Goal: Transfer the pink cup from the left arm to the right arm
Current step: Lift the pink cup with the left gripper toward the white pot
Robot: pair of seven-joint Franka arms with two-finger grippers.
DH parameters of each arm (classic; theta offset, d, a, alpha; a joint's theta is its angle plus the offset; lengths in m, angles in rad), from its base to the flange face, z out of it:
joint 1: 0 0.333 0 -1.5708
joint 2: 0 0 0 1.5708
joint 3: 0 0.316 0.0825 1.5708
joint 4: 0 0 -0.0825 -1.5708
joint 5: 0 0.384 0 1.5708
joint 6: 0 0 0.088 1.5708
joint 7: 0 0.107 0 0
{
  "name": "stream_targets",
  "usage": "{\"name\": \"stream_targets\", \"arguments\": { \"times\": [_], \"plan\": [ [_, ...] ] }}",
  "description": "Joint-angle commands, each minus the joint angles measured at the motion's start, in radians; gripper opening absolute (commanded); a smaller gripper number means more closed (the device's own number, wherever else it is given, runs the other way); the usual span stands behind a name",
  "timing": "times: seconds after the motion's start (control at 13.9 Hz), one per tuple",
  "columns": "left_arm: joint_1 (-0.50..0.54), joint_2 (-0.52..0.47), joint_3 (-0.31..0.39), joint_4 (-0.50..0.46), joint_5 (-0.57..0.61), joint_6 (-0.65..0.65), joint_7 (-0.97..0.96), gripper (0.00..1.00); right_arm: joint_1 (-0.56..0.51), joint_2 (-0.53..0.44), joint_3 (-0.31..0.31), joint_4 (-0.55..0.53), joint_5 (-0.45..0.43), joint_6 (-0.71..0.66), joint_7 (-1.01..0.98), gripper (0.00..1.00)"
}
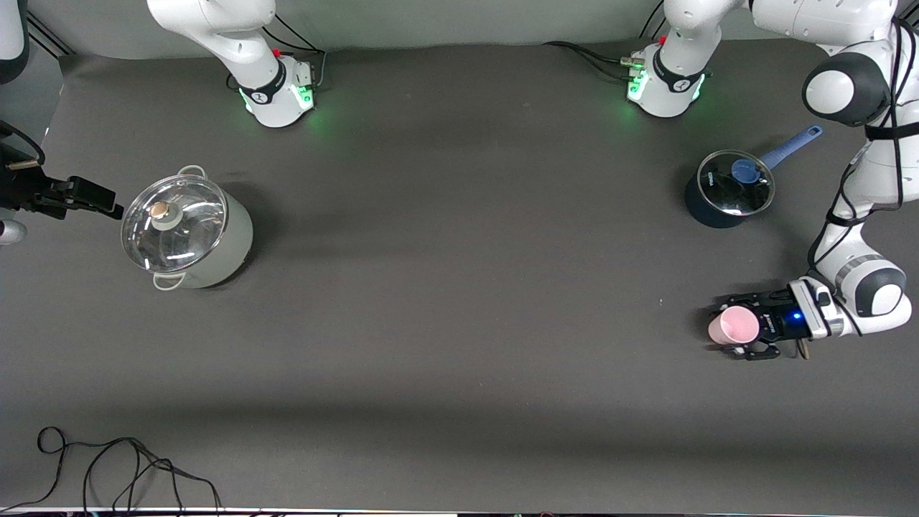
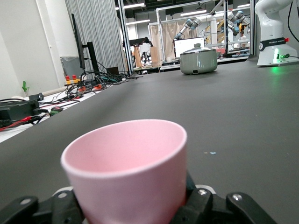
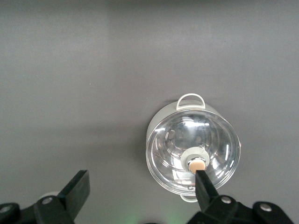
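Note:
The pink cup [image 1: 731, 325] is a small pale-pink tumbler, upright at table height near the left arm's end of the table. My left gripper [image 1: 741, 327] reaches in low and level, and its black fingers press on both sides of the cup. In the left wrist view the cup [image 2: 126, 168] fills the space between the jaws of the left gripper [image 2: 133, 207]. My right gripper [image 1: 108, 205] hangs open and empty in the air at the right arm's end, beside the grey pot. In the right wrist view the right gripper [image 3: 140, 189] shows table and part of the grey pot between its fingers.
A grey-green pot with a glass lid [image 1: 187, 233] stands toward the right arm's end; it also shows in the right wrist view [image 3: 192, 149] and the left wrist view [image 2: 198, 60]. A dark blue saucepan with lid [image 1: 726, 190] stands farther from the front camera than the cup. A black cable [image 1: 108, 467] lies at the front edge.

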Motion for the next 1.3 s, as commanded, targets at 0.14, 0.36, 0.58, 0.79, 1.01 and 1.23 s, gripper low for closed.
{"name": "stream_targets", "arguments": {
  "times": [0.14, 0.36, 0.58, 0.79, 1.01, 1.23],
  "plan": [
    [-0.081, 0.019, 0.004, 0.023, -0.067, 0.007, 0.020, 0.00, 0.003, -0.011, -0.004, 0.002, 0.021, -0.009, 0.002, 1.00],
    [-0.172, 0.015, -0.054, 0.026, -0.102, 0.040, 0.020, 0.00, 0.003, -0.011, -0.004, 0.002, 0.021, -0.009, 0.002, 1.00],
    [-0.227, 0.013, -0.192, 0.024, -0.165, 0.221, 0.014, 0.00, 0.003, -0.014, -0.004, 0.005, 0.021, -0.009, 0.017, 1.00],
    [-0.311, 0.010, -0.306, 0.026, -0.247, 0.451, 0.012, 0.00, -0.002, -0.020, -0.013, 0.033, 0.022, -0.024, 0.072, 1.00],
    [-0.413, 0.006, -0.488, 0.029, -0.350, 0.793, 0.011, 0.00, 0.006, -0.039, -0.019, 0.067, 0.023, -0.066, 0.303, 1.00],
    [-0.564, 0.004, -0.611, 0.119, -0.370, 1.146, -0.046, 0.00, 0.008, -0.050, -0.009, 0.096, 0.027, -0.101, 0.593, 1.00]
  ]
}}
